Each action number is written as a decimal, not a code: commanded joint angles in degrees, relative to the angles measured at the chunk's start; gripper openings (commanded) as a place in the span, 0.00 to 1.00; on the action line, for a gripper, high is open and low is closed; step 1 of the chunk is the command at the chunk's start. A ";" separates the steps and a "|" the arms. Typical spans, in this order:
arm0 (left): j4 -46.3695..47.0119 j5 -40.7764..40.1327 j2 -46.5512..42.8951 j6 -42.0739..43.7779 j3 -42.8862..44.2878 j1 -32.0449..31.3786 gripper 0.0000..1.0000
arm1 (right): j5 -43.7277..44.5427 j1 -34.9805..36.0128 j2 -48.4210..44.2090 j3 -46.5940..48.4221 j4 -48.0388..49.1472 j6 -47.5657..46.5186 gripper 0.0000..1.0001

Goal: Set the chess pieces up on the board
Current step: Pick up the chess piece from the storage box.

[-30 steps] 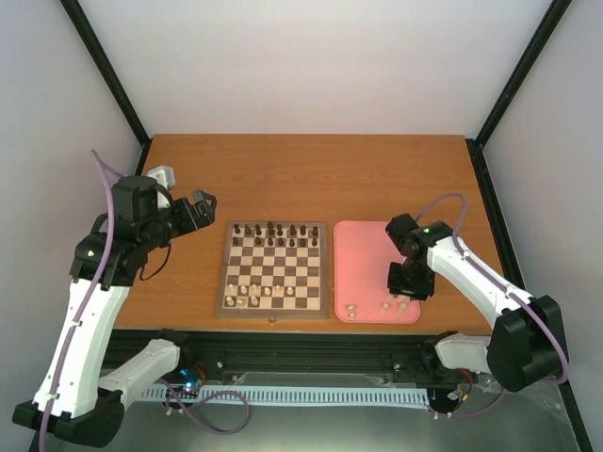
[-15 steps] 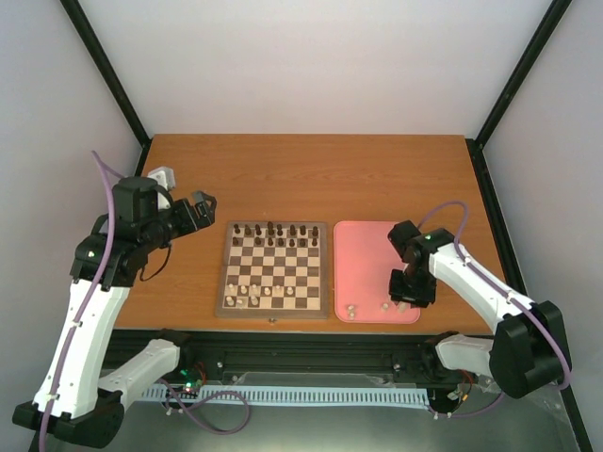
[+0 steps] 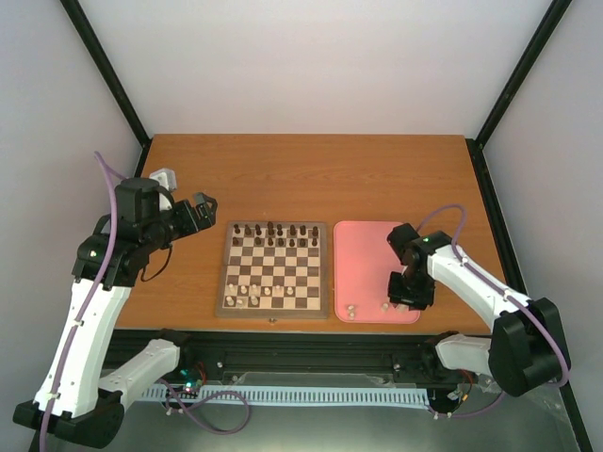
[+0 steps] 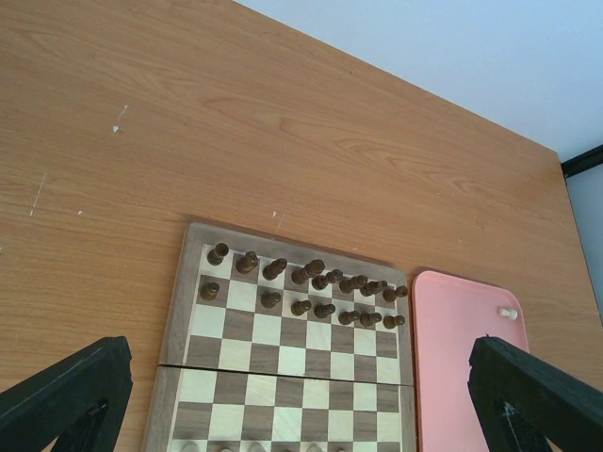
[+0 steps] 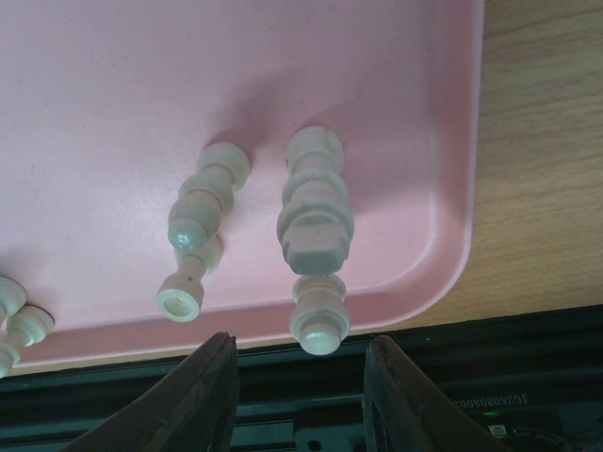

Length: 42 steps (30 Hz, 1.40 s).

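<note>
A printed code on the black rail point(image 5: 471, 400) is seen inverted (not legible). Glossy, lathe-turned cream chess pieces point(image 5: 315, 226) are laid flat in the smooth pink tray point(image 5: 141, 75), beside the checked wooden board point(image 4: 179, 311). The right gripper point(image 5: 300, 386) is held partly open with nothing between its 2 fingers. The left gripper point(image 4: 301, 395) is spread wide.

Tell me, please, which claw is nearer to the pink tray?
Right. The right claw hangs over the tray, at its near right corner; the left claw sits left of the board, well away.
</note>
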 commanded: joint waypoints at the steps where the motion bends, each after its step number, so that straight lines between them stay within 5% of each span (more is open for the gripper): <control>1: 1.36 -0.27 -0.18 -0.05 0.54 0.34 1.00 | 0.70 -0.44 0.85 -0.83 1.45 0.58 0.38; 42: 1.41 -1.27 -0.02 -0.14 -0.24 0.34 1.00 | 4.22 -3.65 6.08 2.99 3.46 -3.47 0.37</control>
